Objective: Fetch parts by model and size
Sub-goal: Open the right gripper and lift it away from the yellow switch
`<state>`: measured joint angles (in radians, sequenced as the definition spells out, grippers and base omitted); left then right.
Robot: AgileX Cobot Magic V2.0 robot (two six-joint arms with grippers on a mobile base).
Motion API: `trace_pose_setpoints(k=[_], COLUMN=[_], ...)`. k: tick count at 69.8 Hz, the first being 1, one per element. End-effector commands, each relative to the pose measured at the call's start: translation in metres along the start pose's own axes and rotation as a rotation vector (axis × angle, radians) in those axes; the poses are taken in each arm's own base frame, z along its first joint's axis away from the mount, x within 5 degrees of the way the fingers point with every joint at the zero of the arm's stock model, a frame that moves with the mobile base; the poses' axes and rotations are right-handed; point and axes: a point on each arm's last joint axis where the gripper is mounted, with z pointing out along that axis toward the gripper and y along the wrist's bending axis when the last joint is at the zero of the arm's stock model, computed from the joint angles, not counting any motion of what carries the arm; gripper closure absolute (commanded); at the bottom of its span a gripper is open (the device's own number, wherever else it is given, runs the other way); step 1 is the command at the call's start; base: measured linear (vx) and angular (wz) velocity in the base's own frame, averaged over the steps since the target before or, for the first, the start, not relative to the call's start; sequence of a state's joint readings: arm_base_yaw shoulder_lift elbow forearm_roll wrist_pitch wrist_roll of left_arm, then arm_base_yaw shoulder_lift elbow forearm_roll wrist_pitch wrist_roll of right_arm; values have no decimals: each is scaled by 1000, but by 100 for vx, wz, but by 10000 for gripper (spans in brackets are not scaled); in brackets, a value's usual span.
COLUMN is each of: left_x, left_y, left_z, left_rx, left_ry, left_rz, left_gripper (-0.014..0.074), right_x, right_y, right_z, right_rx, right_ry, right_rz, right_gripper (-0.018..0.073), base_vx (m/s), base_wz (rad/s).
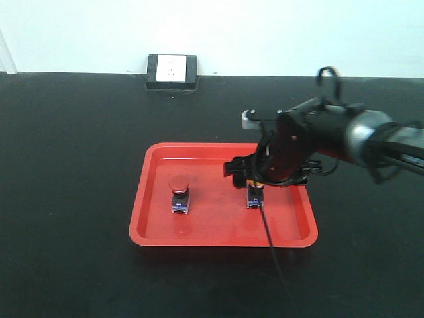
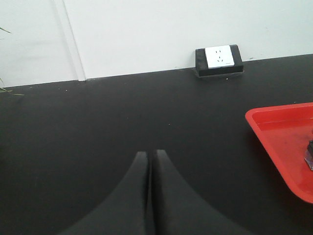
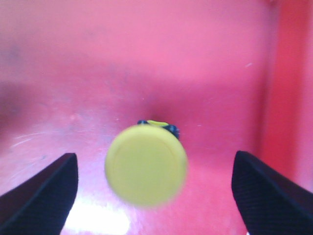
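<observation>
On the red tray [image 1: 154, 225] a red-capped push-button switch [image 1: 179, 193] stands upright on the left. The yellow-capped switch [image 3: 145, 164] stands right of the middle. From the front its black body, bluish base [image 1: 255, 197] and part of its yellow cap show, under my right gripper [image 1: 256, 180]. In the right wrist view that gripper [image 3: 155, 156] is open, its two fingers wide on either side of the yellow cap and not touching it. My left gripper [image 2: 149, 154] is shut on nothing over the bare black table, left of the tray's corner [image 2: 279, 127].
A black socket box with a white face [image 1: 171, 71] sits at the table's far edge by the wall. A black cable [image 1: 273, 248] runs from the right arm across the tray's front rim.
</observation>
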<state>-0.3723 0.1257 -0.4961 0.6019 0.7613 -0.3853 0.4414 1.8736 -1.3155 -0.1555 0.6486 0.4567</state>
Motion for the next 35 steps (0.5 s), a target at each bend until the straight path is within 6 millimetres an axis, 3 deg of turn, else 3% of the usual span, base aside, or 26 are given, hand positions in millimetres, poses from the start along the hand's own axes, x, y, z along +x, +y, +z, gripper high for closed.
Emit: trace_pose_setpoints(k=[1, 17, 35], left_x=[-11, -11, -11], left_y=[0, 0, 0], left_z=[-1, -1, -1], left_rx=[10, 10, 10], left_ry=[-62, -62, -62], left_rz=[8, 8, 8], left_gripper=[603, 603, 603], right_x=[-12, 5, 54], right_y=[-3, -17, -35], right_z=[-45, -97, -150], right_rx=[-33, -33, -108], right_ry=[-176, -342, -566], right_rz=[-32, -113, -171], right_gripper=[-29, -29, 10], base_vx=[0, 0, 0], base_wz=[0, 0, 0])
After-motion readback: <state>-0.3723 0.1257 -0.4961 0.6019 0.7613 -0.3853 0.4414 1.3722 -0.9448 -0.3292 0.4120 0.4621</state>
